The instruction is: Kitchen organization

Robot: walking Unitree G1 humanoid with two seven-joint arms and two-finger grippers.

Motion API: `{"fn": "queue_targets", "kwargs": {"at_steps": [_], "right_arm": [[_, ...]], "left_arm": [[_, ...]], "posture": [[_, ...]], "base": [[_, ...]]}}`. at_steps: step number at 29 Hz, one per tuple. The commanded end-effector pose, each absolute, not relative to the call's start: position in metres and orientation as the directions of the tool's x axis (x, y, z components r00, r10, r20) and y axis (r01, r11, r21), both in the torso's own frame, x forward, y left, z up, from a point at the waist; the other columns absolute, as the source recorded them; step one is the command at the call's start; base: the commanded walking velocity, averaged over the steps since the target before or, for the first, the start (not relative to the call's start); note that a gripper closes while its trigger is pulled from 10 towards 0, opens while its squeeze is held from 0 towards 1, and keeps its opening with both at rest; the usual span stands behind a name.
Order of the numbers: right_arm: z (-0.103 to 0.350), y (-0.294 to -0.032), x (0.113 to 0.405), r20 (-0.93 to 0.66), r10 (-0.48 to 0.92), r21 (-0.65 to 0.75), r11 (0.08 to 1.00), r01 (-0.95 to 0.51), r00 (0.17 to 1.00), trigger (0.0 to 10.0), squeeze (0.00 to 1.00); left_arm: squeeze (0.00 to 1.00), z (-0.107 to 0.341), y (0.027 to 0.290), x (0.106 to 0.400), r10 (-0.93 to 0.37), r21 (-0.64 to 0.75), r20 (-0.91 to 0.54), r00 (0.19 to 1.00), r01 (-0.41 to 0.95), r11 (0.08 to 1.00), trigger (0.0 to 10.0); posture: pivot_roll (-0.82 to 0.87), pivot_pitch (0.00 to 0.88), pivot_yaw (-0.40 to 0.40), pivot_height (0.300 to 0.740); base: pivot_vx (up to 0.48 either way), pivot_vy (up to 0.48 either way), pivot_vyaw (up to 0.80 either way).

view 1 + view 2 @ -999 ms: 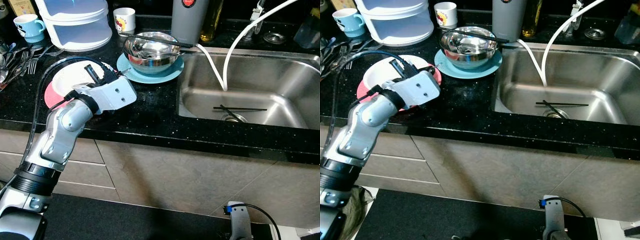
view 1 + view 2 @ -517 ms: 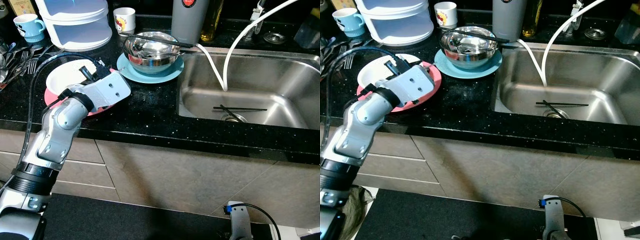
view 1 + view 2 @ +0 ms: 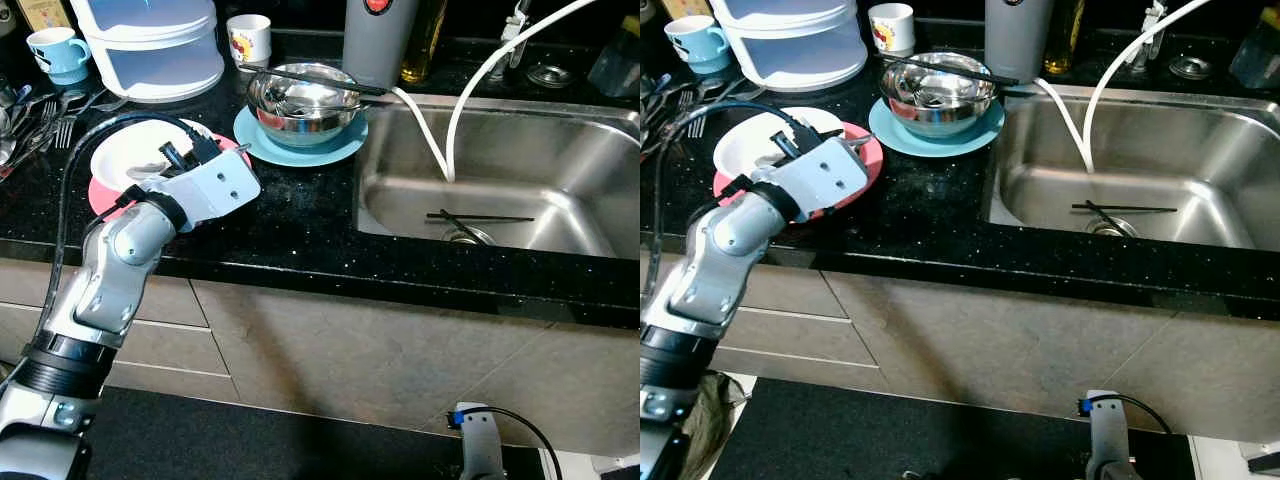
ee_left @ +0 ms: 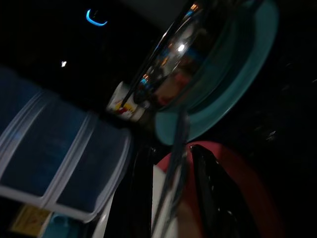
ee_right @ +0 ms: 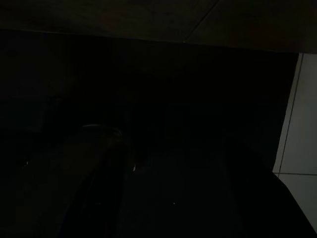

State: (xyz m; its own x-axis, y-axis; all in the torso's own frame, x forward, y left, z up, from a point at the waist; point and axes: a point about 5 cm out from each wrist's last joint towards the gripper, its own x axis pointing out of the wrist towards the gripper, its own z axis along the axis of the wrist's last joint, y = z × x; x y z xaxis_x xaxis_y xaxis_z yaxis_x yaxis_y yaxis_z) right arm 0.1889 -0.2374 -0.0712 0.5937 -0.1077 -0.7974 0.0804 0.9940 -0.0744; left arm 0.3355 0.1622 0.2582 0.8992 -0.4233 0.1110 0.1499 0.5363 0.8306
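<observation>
My left gripper (image 3: 205, 152) hovers low over a white dish (image 3: 135, 160) stacked on a pink plate (image 3: 103, 195) on the black counter. Its fingers (image 4: 213, 193) are shut on a metal spoon that points toward the teal plate (image 3: 300, 150). On that plate sits a steel bowl (image 3: 300, 100) with a dark chopstick (image 3: 320, 78) laid across its rim. My right arm (image 3: 478, 440) hangs idle below the counter, and its wrist view is very dark.
The steel sink (image 3: 560, 160) on the right holds dark chopsticks (image 3: 480, 217), and a white hose (image 3: 470, 90) dangles into it. A plastic container (image 3: 150, 50), blue cup (image 3: 55, 50), white mug (image 3: 248, 38) and grey canister (image 3: 380, 40) line the back. Forks (image 3: 50, 120) lie far left.
My left gripper has drifted a little to the left over the plates, still shut on the spoon, and more of the white dish shows. The dish has also shifted a little to the left on the pink plate. Nothing else has moved.
</observation>
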Motion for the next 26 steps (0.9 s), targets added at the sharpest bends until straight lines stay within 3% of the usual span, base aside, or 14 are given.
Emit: {"fn": "queue_targets", "kwargs": {"at_steps": [1, 11, 26], "right_arm": [[-0.074, -0.239, 0.182, -0.808, -0.116, -0.083, 0.993, 0.084, 0.577, 10.0, 0.00], [-0.075, -0.240, 0.181, -0.810, -0.116, -0.087, 0.993, 0.078, 0.575, 10.0, 0.00], [-0.074, -0.240, 0.182, -0.809, -0.115, -0.088, 0.993, 0.073, 0.576, 10.0, 0.00]], "left_arm": [[0.00, 0.252, 0.155, 0.331, -0.464, 0.824, 0.085, 0.881, 0.200, 0.530, 10.0], [0.00, 0.249, 0.154, 0.328, -0.442, 0.825, 0.080, 0.893, 0.190, 0.533, 10.0], [0.00, 0.256, 0.175, 0.324, -0.327, 0.828, 0.114, 0.938, 0.093, 0.553, 10.0]], "posture": [[0.00, 0.146, -0.013, 0.740], [0.00, 0.140, -0.011, 0.740], [0.01, 0.141, -0.011, 0.740]], "base": [[0.000, 0.000, 0.00], [0.000, 0.000, 0.00], [0.000, 0.000, 0.00]]}}
